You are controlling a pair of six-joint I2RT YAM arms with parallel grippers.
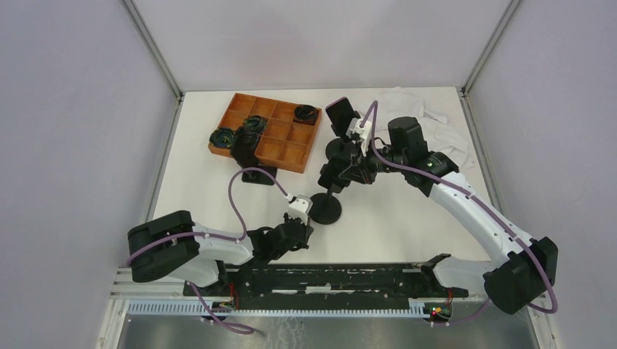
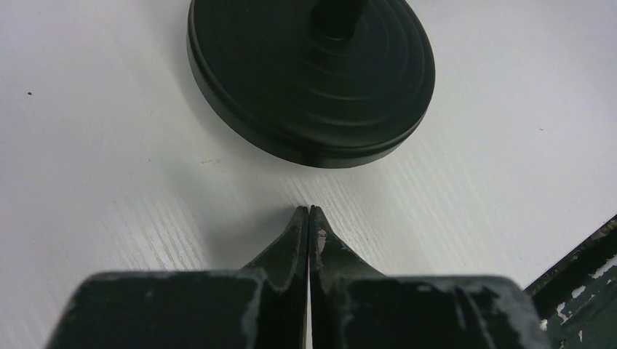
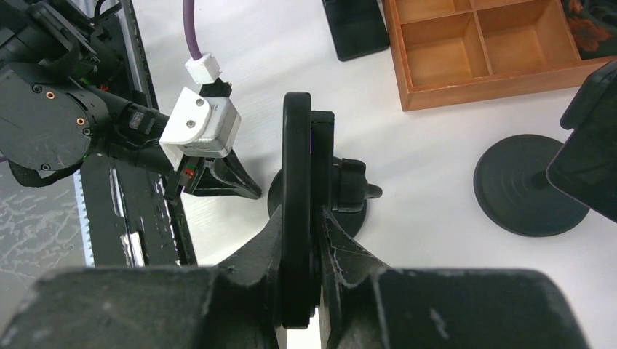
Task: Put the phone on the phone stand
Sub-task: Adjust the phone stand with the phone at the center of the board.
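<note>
Phone (image 3: pixel 297 145), a black flat slab with rounded corners, sits clamped edge-on in the right tool (image 3: pixel 300 225), against the knobbed head of the black round-based phone stand (image 3: pixel 353 190). Left tool (image 2: pixel 309 214) is clenched on nothing, just beside the stand's base on the white counter (image 2: pixel 109 145).
</note>
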